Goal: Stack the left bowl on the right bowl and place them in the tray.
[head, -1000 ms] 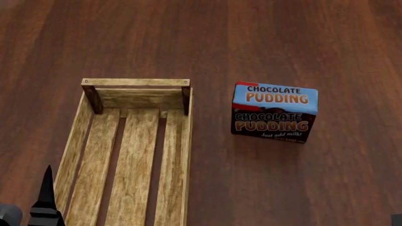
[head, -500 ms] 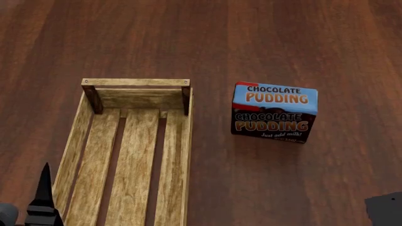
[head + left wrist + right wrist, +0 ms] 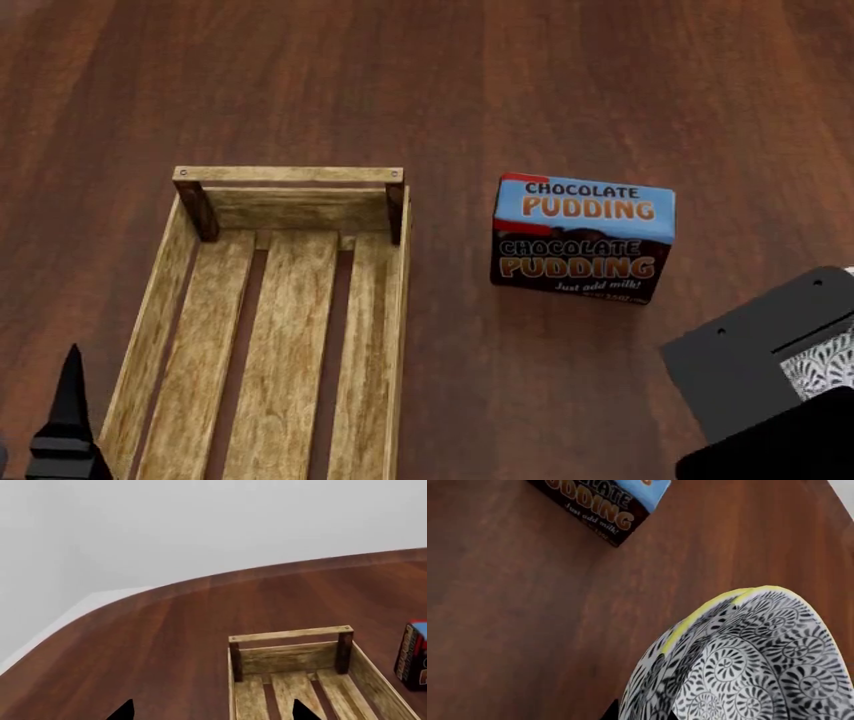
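The tray (image 3: 394, 300), a light-wood slatted crate, lies empty at the left of the head view and also shows in the left wrist view (image 3: 290, 635). My left gripper (image 3: 213, 712) is open and empty, hovering over the tray's near left side; one of its fingertips (image 3: 64, 420) shows in the head view. My right gripper (image 3: 637, 711) is shut on the wall of a black-and-white patterned bowl (image 3: 747, 665) with a yellow rim; a second bowl seems nested in it. A sliver of the bowl (image 3: 830, 365) shows past my right arm (image 3: 754, 370), right of the tray.
A blue-and-brown chocolate pudding box (image 3: 583, 238) stands on the dark wooden table between the tray and my right arm; it also shows in the right wrist view (image 3: 607, 505) and the left wrist view (image 3: 415, 655). The table's curved far edge (image 3: 167, 587) lies beyond the tray.
My right arm has come up into the head view from the bottom right corner, carrying the bowl. My left fingertip has moved slightly left.
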